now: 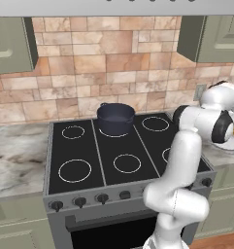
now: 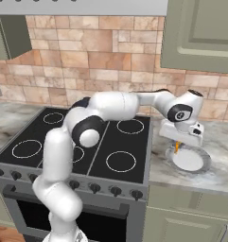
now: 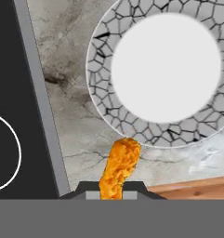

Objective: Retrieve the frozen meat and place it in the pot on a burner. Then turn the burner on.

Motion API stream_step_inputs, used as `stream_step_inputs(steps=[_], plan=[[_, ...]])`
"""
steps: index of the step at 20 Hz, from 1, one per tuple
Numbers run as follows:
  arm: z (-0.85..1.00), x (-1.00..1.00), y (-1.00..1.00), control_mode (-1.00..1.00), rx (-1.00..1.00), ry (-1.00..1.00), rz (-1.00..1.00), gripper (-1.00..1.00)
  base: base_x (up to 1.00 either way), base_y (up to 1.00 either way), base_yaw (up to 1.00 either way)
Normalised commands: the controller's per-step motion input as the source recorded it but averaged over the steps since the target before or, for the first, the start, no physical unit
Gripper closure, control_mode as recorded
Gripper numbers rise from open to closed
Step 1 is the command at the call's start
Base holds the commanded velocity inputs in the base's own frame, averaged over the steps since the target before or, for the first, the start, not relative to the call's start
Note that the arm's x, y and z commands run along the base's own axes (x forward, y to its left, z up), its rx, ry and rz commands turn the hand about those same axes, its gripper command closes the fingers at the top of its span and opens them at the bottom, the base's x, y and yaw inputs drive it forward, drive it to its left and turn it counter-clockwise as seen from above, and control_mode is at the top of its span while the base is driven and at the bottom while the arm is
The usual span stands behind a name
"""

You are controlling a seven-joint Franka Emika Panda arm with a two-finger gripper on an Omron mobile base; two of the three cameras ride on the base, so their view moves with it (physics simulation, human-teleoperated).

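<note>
So the orange frozen meat (image 3: pixel 119 168) is clamped tight in the fingers (image 3: pixel 114 191), held just above the marble surface (image 3: pixel 67 69) near the crackle-rimmed plate (image 3: pixel 102 93). Looks like the carry step. Next it probably needs to be swung left over the stove to the pot (image 1: pixel 116 118) at the back, then released.

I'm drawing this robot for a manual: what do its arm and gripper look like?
The arm is glossy white, built of rounded tubular links with dark bands at the joints. The gripper has two small dark fingertips on a white hand. No cables are visible, but there is a small round emblem near the wrist.
</note>
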Motion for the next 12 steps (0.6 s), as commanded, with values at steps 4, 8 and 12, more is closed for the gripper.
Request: stream_step_inputs(steps=[4,8,12], plan=[[0.38,-0.44,1.00,-1.00,-0.07,-0.06,0.00,1.00,0.00,0.00,0.00],[0.40,-0.31,0.96,-1.00,-0.06,-0.02,0.00,1.00,0.00,0.00,0.00],[0.32,-0.23,0.93,-1.00,-0.02,-0.01,0.00,1.00,0.00,0.00,0.00]])
